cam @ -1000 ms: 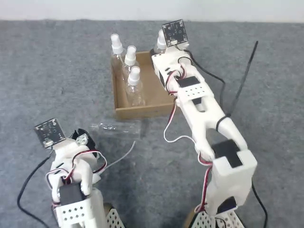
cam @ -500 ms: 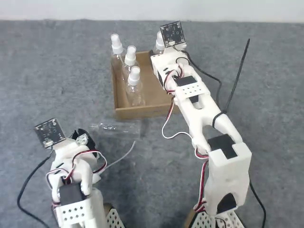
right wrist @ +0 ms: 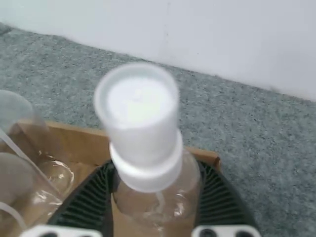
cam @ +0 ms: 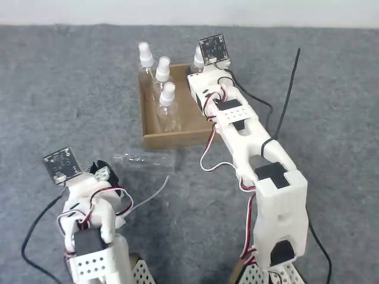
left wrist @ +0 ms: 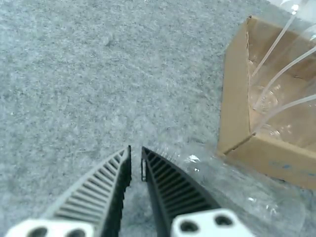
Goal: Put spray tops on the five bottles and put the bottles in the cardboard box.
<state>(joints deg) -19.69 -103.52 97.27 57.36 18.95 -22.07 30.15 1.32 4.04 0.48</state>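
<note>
Three clear bottles with white spray tops (cam: 162, 72) stand in the left part of the cardboard box (cam: 185, 137). My right gripper (cam: 201, 66) is shut on a fourth capped bottle (right wrist: 143, 131), held upright over the box's far right corner; its black fingers (right wrist: 81, 200) hug the bottle's body. One clear bottle without a top (cam: 145, 160) lies on its side on the carpet just in front of the box, also seen as the lying bottle (left wrist: 247, 197). My left gripper (left wrist: 136, 150) is shut on nothing, low over the carpet beside that bottle, at the near left (cam: 102, 171).
Grey carpet covers the whole floor (cam: 71, 100). A white wall (right wrist: 222, 34) runs behind the box. A black cable (cam: 284, 112) trails to the right of the right arm. Open carpet lies left of the box.
The right arm has come down with the capped bottle, closer over the box's far right corner. The left arm and the lying bottle have not moved.
</note>
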